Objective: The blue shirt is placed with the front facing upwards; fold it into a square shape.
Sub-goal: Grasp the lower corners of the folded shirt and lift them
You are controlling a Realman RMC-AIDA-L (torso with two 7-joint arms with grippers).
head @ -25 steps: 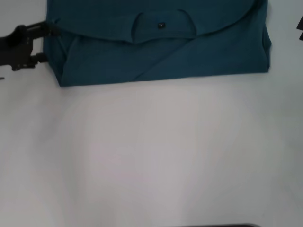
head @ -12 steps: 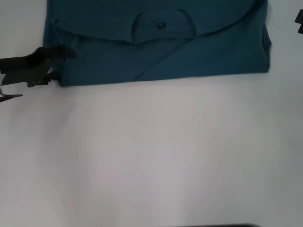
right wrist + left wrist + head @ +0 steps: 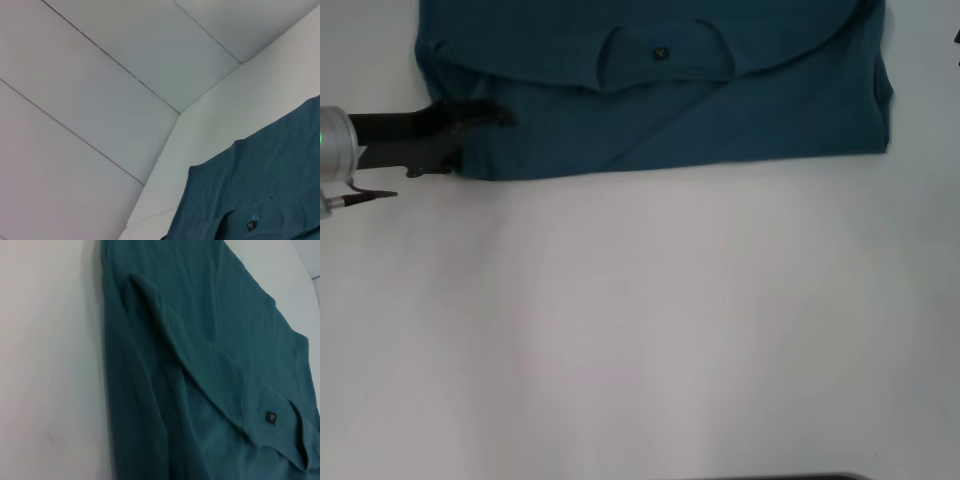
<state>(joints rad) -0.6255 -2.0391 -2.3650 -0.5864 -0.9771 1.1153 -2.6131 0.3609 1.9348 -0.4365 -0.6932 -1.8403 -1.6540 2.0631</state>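
Although the blue shirt (image 3: 660,90) is already folded into a wide band along the upper edge of the head view, a square is not yet formed. Over the last second the left gripper (image 3: 470,135) has been brought in from the left edge onto the shirt's lower-left corner, where its fingers are now starting to close but are still wide open. A sideways fold is judged to be next. Only a sliver of the right arm is seen at upper right; its grip cannot be told.
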